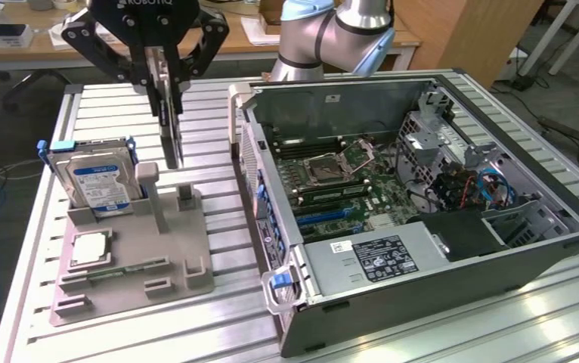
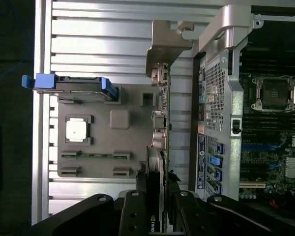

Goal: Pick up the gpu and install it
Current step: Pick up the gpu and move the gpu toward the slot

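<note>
The tool pinches the gpu, which hangs upright directly beneath it

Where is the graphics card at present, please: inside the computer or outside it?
Outside: the tool grips the graphics card upright, above the grey stand beside the open computer.

White capitals reading ROBOTIQ run across the black body of the gripper at the top of the exterior view — the blue label on the hard drive and the black-and-white label on the power supply carry print too small to read.
</note>
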`<state>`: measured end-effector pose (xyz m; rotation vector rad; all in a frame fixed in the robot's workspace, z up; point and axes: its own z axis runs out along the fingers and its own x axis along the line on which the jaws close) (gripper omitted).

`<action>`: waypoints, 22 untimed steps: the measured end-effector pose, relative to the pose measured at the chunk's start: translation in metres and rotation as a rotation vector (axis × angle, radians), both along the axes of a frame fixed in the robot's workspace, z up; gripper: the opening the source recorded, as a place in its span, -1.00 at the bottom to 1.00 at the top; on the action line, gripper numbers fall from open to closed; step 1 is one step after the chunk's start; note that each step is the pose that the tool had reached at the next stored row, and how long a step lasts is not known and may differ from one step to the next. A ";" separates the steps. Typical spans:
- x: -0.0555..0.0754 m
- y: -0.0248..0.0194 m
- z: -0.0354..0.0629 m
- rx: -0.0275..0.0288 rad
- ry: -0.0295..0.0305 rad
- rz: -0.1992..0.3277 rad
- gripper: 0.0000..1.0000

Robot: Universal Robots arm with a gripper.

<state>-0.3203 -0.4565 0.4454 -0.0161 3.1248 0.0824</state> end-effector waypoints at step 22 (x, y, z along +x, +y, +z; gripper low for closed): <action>0.025 -0.0008 0.0000 -0.0085 0.0000 0.000 -0.48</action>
